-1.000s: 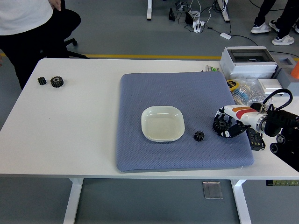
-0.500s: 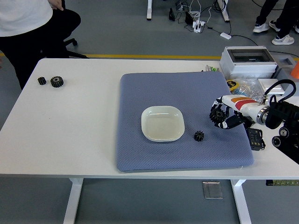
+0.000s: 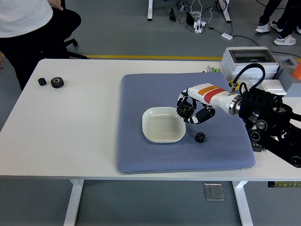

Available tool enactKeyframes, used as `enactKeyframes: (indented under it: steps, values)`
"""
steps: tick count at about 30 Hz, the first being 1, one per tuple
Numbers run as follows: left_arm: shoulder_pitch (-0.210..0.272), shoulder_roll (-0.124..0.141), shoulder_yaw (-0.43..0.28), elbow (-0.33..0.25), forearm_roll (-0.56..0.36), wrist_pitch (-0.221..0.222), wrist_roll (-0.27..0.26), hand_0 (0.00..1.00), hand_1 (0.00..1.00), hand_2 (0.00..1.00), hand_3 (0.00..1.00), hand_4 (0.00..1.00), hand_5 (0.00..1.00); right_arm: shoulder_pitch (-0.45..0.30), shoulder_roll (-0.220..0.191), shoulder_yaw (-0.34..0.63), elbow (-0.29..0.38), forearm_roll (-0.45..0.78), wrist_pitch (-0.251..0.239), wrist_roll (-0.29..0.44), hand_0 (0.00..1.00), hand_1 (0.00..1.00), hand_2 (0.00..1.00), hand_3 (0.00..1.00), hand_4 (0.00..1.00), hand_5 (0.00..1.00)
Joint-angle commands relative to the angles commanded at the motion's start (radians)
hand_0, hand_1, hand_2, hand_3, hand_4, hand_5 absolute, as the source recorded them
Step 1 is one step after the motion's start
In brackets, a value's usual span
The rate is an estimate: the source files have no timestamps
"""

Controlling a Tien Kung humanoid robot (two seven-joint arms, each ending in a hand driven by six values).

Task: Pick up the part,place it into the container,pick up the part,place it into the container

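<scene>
The robot's right hand [image 3: 192, 109] is white with a red and orange band, and its fingers are curled around a big black toothed gear [image 3: 185, 109]. The hand holds this gear up in the air, just at the right edge of the pale cream square dish [image 3: 163, 124]. The gear does not touch the dish. The black arm behind the hand comes in from the right side, over the edge of the blue-grey woven mat [image 3: 141, 150].

A small black gear [image 3: 201, 137] lies flat on the mat, just to the right of the dish and below the hand. Nothing holds it.

The dish sits near the middle of the mat, and nothing can be seen inside it. The mat lies on the white bench [image 3: 66, 136] and covers much of its right half.

Far away on the left of the bench sit two more black gears side by side, a tiny one [image 3: 42, 81] and a bigger one [image 3: 57, 82] (they almost touch).

At the far right corner of the bench stands a grey plastic box [image 3: 249, 63] with a clear lid, and some small bags lie beside it.

A person in a white top and dark trousers [image 3: 28, 28] sits at the far left corner of the bench.
</scene>
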Motion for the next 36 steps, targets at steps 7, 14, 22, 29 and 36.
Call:
enactKeyframes:
  steps: [7, 14, 22, 29, 36]
  values:
    - [-0.006, 0.0, 0.001, 0.0, -0.003, 0.001, -0.002, 0.785, 0.817, 0.828, 0.594, 0.701, 0.645, 0.052, 0.113, -0.056, -0.089, 0.024, 0.014, -0.016, 0.2, 0.375, 0.478, 0.466, 0.602, 0.115]
    - [-0.012, 0.0, 0.028, 0.0, -0.018, 0.002, -0.001, 0.781, 0.815, 0.826, 0.594, 0.7, 0.64, 0.098, 0.191, -0.113, -0.191, 0.03, 0.054, -0.033, 0.216, 0.398, 0.498, 0.487, 0.638, 0.143]
    - [-0.011, 0.0, 0.034, 0.0, -0.017, 0.006, 0.001, 0.784, 0.814, 0.826, 0.593, 0.702, 0.641, 0.101, 0.202, -0.119, -0.19, 0.0, 0.105, -0.05, 0.284, 0.455, 0.647, 0.861, 0.966, 0.302]
    - [-0.006, 0.0, 0.049, 0.0, -0.017, 0.006, 0.004, 0.783, 0.814, 0.826, 0.593, 0.701, 0.64, 0.093, 0.206, -0.115, -0.196, -0.039, 0.092, -0.029, 0.292, 0.475, 0.741, 0.988, 0.998, 0.284]
    - [-0.002, 0.0, 0.054, 0.0, -0.015, 0.008, 0.007, 0.783, 0.812, 0.825, 0.593, 0.701, 0.643, 0.081, 0.2, -0.088, -0.195, -0.045, 0.089, -0.028, 0.3, 0.491, 0.781, 0.998, 0.998, 0.296]
